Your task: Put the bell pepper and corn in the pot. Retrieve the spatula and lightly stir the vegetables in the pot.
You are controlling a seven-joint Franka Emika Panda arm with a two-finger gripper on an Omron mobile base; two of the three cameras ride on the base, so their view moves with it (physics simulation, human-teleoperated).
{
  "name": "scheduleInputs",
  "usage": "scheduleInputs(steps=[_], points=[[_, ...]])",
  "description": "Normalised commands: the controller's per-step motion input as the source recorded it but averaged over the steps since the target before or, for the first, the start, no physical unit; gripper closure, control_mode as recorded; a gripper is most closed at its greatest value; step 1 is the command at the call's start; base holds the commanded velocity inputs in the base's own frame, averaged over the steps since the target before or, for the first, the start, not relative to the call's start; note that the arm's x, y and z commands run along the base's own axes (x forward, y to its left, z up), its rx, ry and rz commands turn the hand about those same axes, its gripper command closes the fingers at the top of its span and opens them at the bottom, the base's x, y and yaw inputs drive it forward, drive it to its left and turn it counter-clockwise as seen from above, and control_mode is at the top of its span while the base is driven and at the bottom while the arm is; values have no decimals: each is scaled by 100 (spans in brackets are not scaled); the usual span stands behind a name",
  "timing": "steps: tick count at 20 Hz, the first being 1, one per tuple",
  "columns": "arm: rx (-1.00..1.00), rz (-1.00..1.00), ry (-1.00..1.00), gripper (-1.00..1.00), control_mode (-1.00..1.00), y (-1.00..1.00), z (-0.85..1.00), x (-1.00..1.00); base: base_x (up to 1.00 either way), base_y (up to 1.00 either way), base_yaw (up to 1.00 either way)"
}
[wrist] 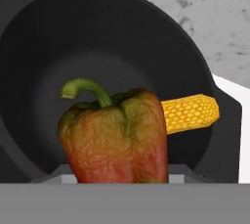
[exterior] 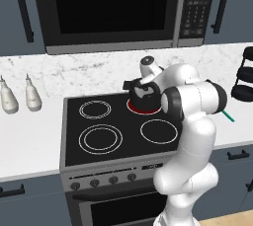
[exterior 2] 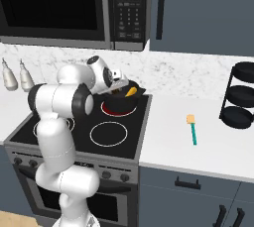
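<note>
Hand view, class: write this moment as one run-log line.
bell pepper: over pot opening | corn: in pot | spatula: on counter, untouched | next: release pepper

Black pot (exterior 2: 120, 103) on rear-right burner; red-green bell pepper (wrist: 116, 137) upright, apparently inside, yellow corn (wrist: 189, 113) behind it. Green-handled spatula (exterior 2: 192, 129) flat on right counter.

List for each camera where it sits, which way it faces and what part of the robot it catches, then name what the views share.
Left base view: behind the arm's left, facing forward and down at the stove; the white arm rises lower right.
Right base view: behind its right, same stove, spatula on the counter; the arm rises lower left.
Hand view: on the hand, looking into the pot at the bell pepper and corn.
Shared: the pot, on the red burner in both base views.
</note>
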Motion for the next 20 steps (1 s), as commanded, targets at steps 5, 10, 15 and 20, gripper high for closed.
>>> scheduleInputs(steps=[5, 10, 15, 20], points=[[0, -4, -5, -100, -100, -6, 0, -7, 0, 0, 0], [0, -2, -11, -100, -100, -1, 21, -78, 0, 0, 0], [1, 0, -6, -100, -100, -11, 16, -100, 0, 0, 0], [4, -1, -7, -100, -100, -39, 36, -100, 0, 0, 0]])
